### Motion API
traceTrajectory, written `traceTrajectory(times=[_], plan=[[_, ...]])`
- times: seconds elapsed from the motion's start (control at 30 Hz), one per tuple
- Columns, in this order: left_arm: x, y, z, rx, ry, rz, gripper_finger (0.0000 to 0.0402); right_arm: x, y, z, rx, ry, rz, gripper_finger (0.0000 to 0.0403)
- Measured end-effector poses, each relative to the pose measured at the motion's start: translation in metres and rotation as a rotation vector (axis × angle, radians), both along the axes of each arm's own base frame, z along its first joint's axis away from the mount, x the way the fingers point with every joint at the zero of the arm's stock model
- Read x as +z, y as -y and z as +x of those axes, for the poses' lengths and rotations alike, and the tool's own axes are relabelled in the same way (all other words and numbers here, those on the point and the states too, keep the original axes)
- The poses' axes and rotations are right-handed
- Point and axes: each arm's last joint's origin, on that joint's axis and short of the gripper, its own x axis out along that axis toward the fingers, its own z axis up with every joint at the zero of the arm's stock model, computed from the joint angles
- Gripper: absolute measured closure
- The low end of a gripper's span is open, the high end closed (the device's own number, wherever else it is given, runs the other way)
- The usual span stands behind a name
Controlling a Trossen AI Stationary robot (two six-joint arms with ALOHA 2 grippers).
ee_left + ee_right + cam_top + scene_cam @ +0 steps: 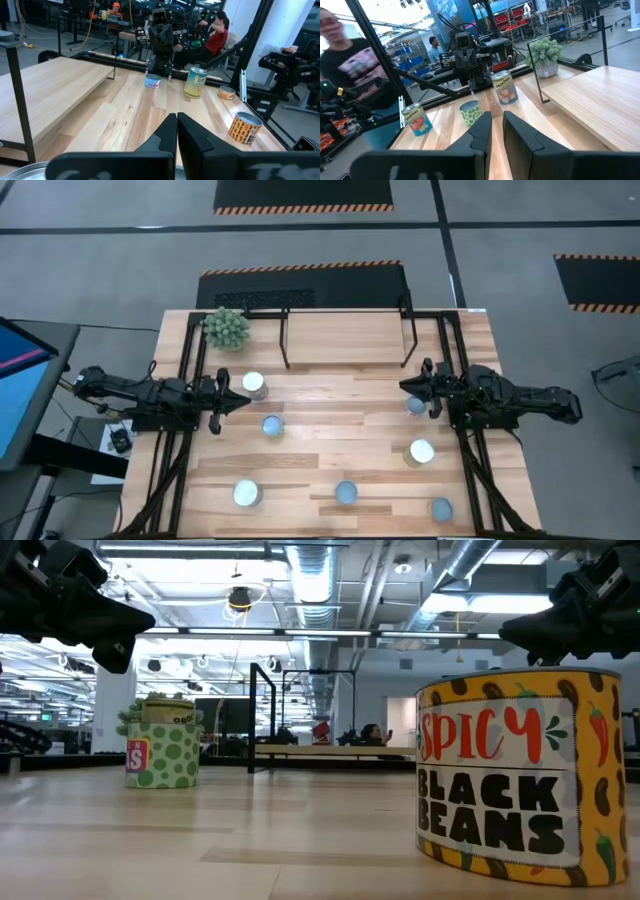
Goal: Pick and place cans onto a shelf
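I'm looking down on a light wood plank counter [330, 470] with a black metal frame along both sides. Seven short cylindrical tin cans with shiny round lids sit on it, all upright, none on the shelf. The shelf [345, 338] is a low rack at the far edge: pale wood board, thin black metal legs and rails, board bare.

Left tool [243, 396], dark two-finger, hangs over the left side; its fingers look pressed nearly together in its wrist view, a thin slit between them, holding nothing. Just beside its tip is a white-topped can [254, 385]; a bluish-topped can [272, 425] sits a little nearer the front.

Right tool [405, 385] hangs over the right side, fingers a little apart with a narrow gap in its wrist view, gripping nothing. A small bluish-topped can [416, 407] sits just beside its tip. A white-topped can [421, 452] is further forward. Along the front edge: a white-topped can [247, 494], a bluish-topped can [346, 493], and a bluish-topped can [440, 509].

In the low view, a yellow can with black bean shapes and red chillies, reading "SPICY BLACK BEANS" [518, 775], fills the right; a green-spotted can [163, 753] stands further off on the left.

A green spiky ball plant [227, 328] sits at the shelf's left end. People are visible in the room beyond the counter.
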Motion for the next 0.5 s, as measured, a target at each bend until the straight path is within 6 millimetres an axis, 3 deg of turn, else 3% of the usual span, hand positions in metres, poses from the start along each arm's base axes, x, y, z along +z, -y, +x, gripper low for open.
traceTrajectory(times=[0.5], plan=[[0.0002, -0.0002, 0.0, 0.006, 0.003, -0.001, 0.0401, -0.0001, 0.0, 0.0, 0.0, 0.0, 0.0, 0.0331]])
